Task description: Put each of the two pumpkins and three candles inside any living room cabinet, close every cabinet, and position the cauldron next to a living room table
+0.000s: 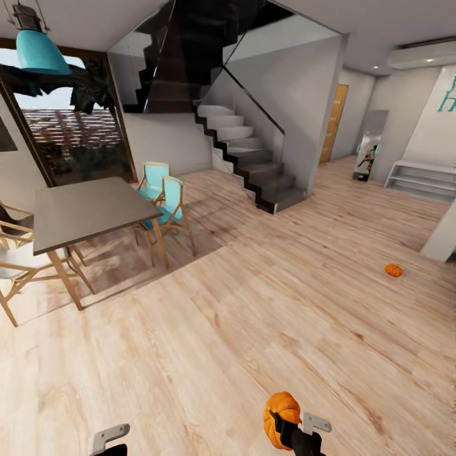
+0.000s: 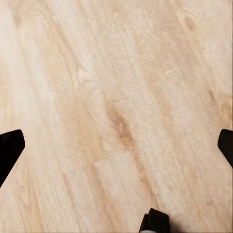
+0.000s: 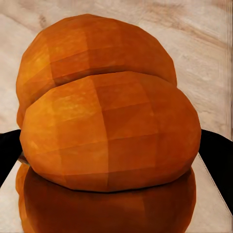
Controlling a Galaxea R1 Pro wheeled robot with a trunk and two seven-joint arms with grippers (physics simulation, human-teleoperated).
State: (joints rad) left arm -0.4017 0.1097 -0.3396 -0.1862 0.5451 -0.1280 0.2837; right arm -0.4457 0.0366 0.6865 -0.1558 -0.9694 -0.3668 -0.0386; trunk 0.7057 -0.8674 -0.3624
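Your right gripper (image 1: 292, 423) is clamped on one pumpkin (image 1: 282, 418) — its fingers press both sides, low above the wood floor (image 1: 209, 329). Your left gripper (image 2: 116, 145) hangs wide apart over bare boards, holding nothing. The other pumpkin (image 1: 393, 270) lies on the floor, far off to the right — well apart from the dining table (image 1: 82, 209).

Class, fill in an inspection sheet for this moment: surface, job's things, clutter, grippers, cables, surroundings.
Surface: pale wood floor, bare around the robot.
Job's things: one pumpkin held in the right gripper; a second pumpkin lies on the floor far to the right.
Clutter: nothing seen.
Grippers: right gripper shut on the pumpkin; left gripper open above the floor, holding nothing.
Cables: nothing seen.
Surroundings: dining table with chairs at left, staircase ahead, blue lamp, white shelf at right.
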